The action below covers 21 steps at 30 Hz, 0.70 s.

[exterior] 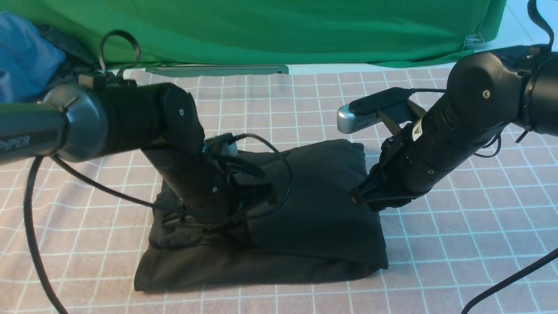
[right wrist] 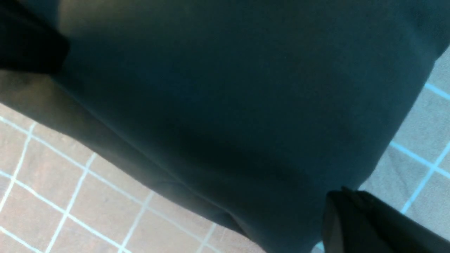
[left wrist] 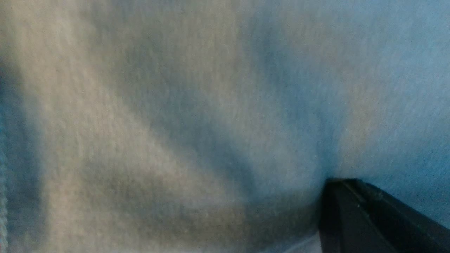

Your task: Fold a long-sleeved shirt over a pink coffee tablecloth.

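Observation:
The long-sleeved shirt (exterior: 322, 205) lies as a folded black bundle in the middle of the pink coffee tablecloth (exterior: 457, 226); its print and neck label are hidden. My left gripper (exterior: 174, 220) is pressed down into the bundle's left part. In the left wrist view the shirt (left wrist: 175, 123) fills the frame, and its creases run into the left gripper (left wrist: 328, 182), which looks shut on the fabric. My right gripper (exterior: 358, 197) sits at the bundle's right edge. In the right wrist view the right gripper (right wrist: 332, 195) looks shut at the rim of the shirt (right wrist: 228, 88), above the tablecloth (right wrist: 70, 182).
A plain green cloth (exterior: 261, 30) hangs across the back, with a grey bar (exterior: 218, 69) at its foot. A blue garment (exterior: 22, 56) lies at the far left. Black cables loop from both arms over the tablecloth.

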{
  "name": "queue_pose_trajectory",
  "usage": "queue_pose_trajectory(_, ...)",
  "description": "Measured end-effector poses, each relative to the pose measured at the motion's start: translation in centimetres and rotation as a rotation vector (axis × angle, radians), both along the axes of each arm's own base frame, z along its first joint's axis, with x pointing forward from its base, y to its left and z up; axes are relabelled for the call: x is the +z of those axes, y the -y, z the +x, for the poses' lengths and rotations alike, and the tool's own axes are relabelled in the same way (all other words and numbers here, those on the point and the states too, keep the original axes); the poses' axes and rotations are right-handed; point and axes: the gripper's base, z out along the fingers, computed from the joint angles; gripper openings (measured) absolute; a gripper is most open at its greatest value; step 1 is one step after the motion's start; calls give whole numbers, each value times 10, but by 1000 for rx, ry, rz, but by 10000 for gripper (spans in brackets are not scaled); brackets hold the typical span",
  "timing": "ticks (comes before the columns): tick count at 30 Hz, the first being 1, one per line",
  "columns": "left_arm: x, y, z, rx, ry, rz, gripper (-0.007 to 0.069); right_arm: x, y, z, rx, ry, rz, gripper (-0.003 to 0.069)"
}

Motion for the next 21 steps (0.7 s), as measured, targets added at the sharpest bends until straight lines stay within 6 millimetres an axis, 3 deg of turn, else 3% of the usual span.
queue_pose_trajectory(4, 11, -1, -2, -1, 30, -11, 12, 0, 0, 0, 0, -2, -1, 37)
queue_pose_trajectory(7, 30, -4, -6, 2, 99, -18, 12, 0, -1, -1, -15, -14, 19, 37)
queue_pose_trajectory(11, 42, -14, -6, 35, 168, 63, 12, 3, -8, -2, -34, -36, 112, 37)
queue_pose_trajectory(18, 21, -16, -7, 59, 102, 99, 12, -5, -29, 1, 3, -45, 160, 37)
queue_pose_trajectory(21, -5, -19, -17, 67, 29, 111, 12, -16, -45, 0, 47, -72, 147, 37)
